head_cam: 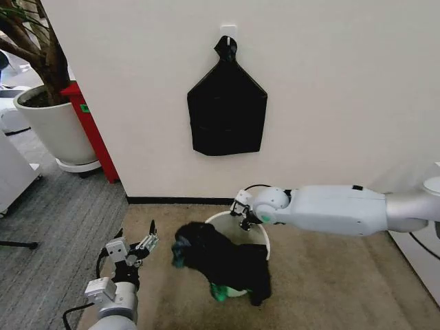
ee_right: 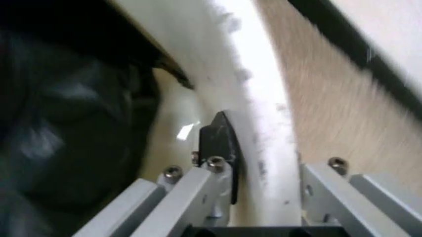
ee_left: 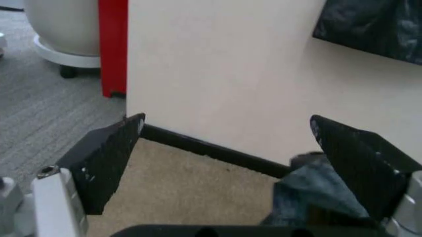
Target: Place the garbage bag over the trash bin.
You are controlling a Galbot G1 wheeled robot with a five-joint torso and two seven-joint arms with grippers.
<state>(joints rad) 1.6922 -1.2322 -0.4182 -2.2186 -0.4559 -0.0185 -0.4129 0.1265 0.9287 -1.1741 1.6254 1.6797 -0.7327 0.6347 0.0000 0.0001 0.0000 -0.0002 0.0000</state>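
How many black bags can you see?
2. One black bag hangs flat on the wall. The garbage bag lies crumpled over the trash bin on the carpet, between the left gripper and right gripper. More could be hidden.

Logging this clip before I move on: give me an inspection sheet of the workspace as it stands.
Surface: beige carpet, grey flooring to the robot's left.
Job's things: trash bin on the carpet near the wall; garbage bag bunched across it, far rim bare.
Clutter: flat black sheaf hanging on the wall.
Hands: right hand straddles the bin's bare rim, one finger inside the wall, shut on it; left hand open beside the bag, holding nothing.
Cables: thin black cable looping at the right wrist.
Surroundings: white planter with a tree, red panel, black baseboard.
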